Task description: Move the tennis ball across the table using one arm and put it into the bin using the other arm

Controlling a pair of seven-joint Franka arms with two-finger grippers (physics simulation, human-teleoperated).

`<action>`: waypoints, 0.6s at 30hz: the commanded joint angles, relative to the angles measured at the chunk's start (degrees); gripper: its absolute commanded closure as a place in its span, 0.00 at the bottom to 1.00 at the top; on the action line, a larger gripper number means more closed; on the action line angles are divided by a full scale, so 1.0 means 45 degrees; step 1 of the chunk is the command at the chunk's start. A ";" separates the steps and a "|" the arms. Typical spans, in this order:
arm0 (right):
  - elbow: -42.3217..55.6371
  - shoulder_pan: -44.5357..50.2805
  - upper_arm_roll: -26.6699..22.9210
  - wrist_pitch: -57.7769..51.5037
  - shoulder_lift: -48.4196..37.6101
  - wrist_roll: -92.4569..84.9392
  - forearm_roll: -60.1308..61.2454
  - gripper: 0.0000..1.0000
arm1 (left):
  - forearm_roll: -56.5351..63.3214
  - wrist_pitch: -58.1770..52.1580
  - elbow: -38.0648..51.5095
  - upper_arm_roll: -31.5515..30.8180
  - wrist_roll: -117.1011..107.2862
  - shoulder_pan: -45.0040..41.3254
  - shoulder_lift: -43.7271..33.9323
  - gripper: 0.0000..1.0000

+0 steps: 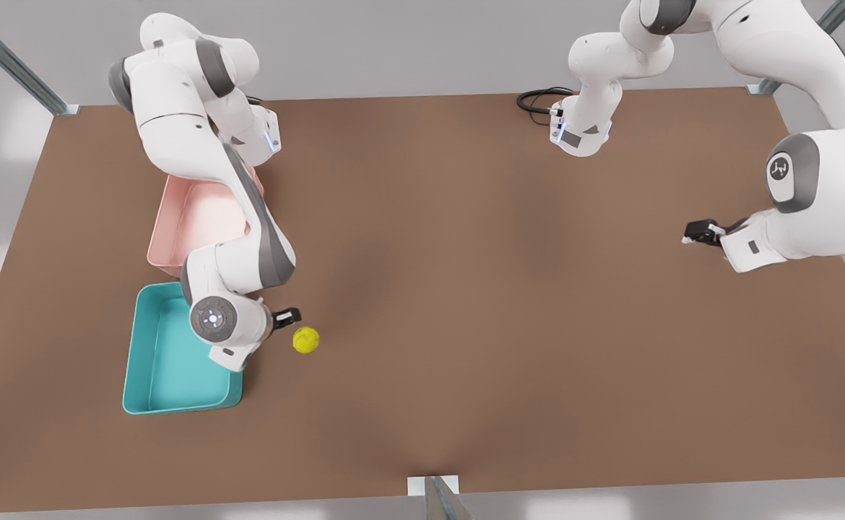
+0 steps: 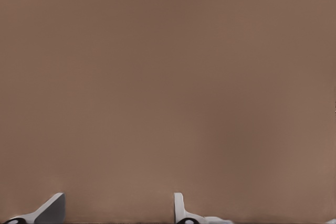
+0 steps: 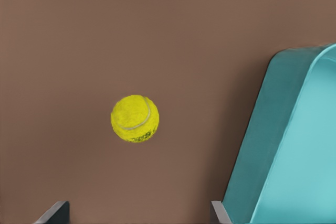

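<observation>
Spreading its fingers (image 3: 58, 211) apart with nothing between them, the right gripper (image 1: 287, 315) hangs low over the table (image 1: 466, 303), just beside the tennis ball (image 1: 306, 339), which rests on the bare brown top a little way from the near wall of the bin (image 1: 149, 390). The wrist camera on that arm looks down on the ball (image 3: 135, 118) and on a rounded teal corner of the bin (image 3: 294, 129), which suggests the arm is lined up to take the ball and carry it over the low wall. Far off at the front view's right, the left gripper (image 1: 700, 232) waits above open tabletop, its fingers (image 2: 50, 209) likewise parted and empty, its share of the job seemingly done. A pink tray (image 1: 191, 217) lies behind the bin, partly under the right arm. The matte surface runs out to pale grey floor, with metal frame posts (image 1: 11, 61) at the corners and a black cable (image 1: 538, 97) looped at the far edge
</observation>
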 commanded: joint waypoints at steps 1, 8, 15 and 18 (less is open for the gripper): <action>0.0025 -0.0017 -0.0012 0.2444 0.0376 0.2931 0.0585 0.00 | 0.0044 -0.1101 0.0014 0.0012 -0.6589 0.0001 -0.0001 0.00; 0.0104 -0.0193 -0.0110 0.2620 0.1080 0.2892 0.0527 0.00 | 0.0063 -0.1082 0.0014 -0.0066 -0.6842 -0.0273 0.0038 0.00; -0.0619 -0.0369 -0.0149 0.3226 0.1470 0.2872 0.0350 0.00 | 0.0024 -0.1062 -0.0025 -0.0183 -0.7116 -0.0527 0.0253 0.00; -0.0619 -0.0428 -0.0149 0.3226 0.1724 0.2872 0.0350 0.00 | 0.0024 -0.1082 -0.0045 -0.0183 -0.7136 -0.0527 0.0253 0.00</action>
